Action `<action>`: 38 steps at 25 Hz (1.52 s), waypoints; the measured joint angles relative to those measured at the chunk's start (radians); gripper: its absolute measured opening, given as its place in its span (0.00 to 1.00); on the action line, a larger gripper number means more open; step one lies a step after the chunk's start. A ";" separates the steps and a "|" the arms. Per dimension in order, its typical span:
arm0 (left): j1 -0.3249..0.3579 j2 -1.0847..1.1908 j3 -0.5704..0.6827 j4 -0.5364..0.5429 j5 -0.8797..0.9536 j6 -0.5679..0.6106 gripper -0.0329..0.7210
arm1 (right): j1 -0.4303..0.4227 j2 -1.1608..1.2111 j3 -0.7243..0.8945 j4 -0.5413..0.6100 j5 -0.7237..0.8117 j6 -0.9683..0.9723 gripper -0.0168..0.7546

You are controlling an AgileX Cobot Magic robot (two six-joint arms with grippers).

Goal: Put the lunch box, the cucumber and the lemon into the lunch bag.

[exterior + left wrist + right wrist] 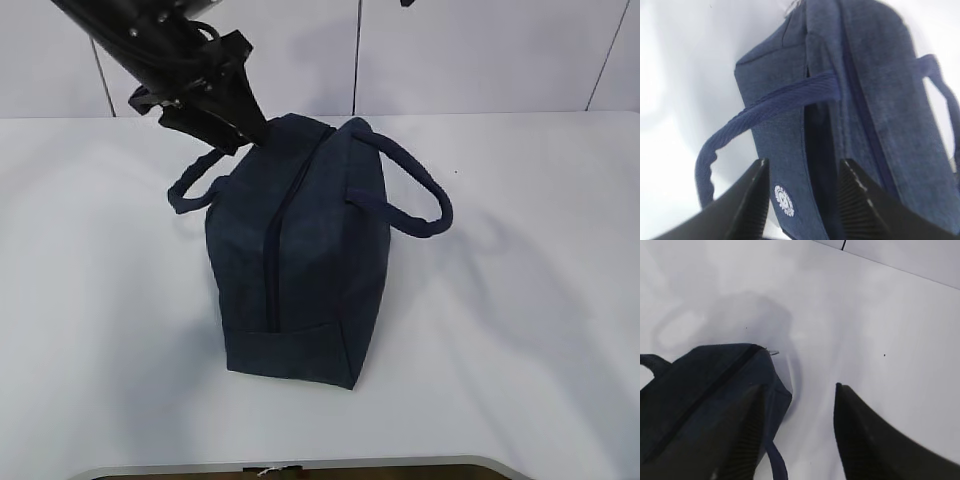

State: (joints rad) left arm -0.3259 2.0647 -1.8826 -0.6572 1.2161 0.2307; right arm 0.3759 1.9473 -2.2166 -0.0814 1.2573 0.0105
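Seemingly near done: zipped lunch bag (290, 250) on desk (520, 330), below L pincer (802, 200), open, empty. R pincer (800, 435) open, empty beside it. Box, cucumber, lemon unseen, prob. inside.

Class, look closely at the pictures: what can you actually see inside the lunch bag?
Nothing inside shows. The lunch bag stands on the white table with its top zipper apparently closed along its length, so the dark fabric covers the interior. Whether anything lies inside cannot be told.
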 joint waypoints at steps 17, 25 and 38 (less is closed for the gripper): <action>0.002 -0.306 0.050 0.200 0.019 -0.129 0.48 | 0.000 -0.410 0.447 0.055 0.002 0.000 0.51; 0.002 -0.566 0.258 0.312 0.031 -0.138 0.48 | 0.000 -0.606 0.633 0.073 0.002 -0.002 0.51; 0.002 -1.000 0.508 0.418 0.040 -0.142 0.47 | 0.000 -0.935 0.888 0.150 0.003 -0.002 0.51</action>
State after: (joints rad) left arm -0.3237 1.0645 -1.3749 -0.2395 1.2557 0.0888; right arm 0.3759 1.0127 -1.3290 0.0688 1.2606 0.0085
